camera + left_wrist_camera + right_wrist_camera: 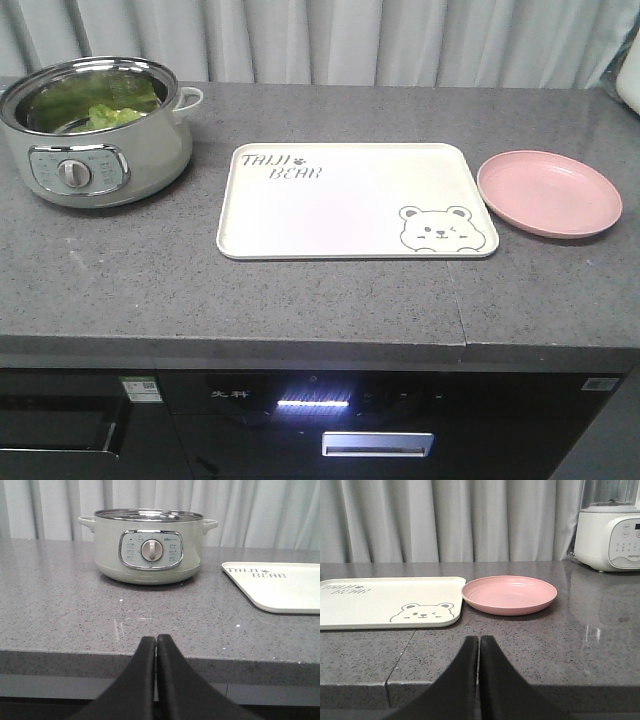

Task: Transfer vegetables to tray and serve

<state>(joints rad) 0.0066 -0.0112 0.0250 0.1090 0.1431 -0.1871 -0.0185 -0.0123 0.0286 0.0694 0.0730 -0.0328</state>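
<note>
Nothing was yet grasped: the left tool (pixel 156 644) and right tool (pixel 478 643) were held closed, empty. The lettuce (pixel 112 116) lay in the pot (pixel 150 550) ahead of the left tool; opening and reaching in were judged the next need.

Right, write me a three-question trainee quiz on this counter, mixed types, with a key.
1. True or false: the lettuce lies in the pot, and the tray holds nothing.
2. Which thing lies nearest the tray's bear drawing? A) pink plate B) pot C) lettuce
3. Fill in: the left tool and the right tool are both ___, holding nothing.
Key: 1 true; 2 A; 3 shut.
</note>
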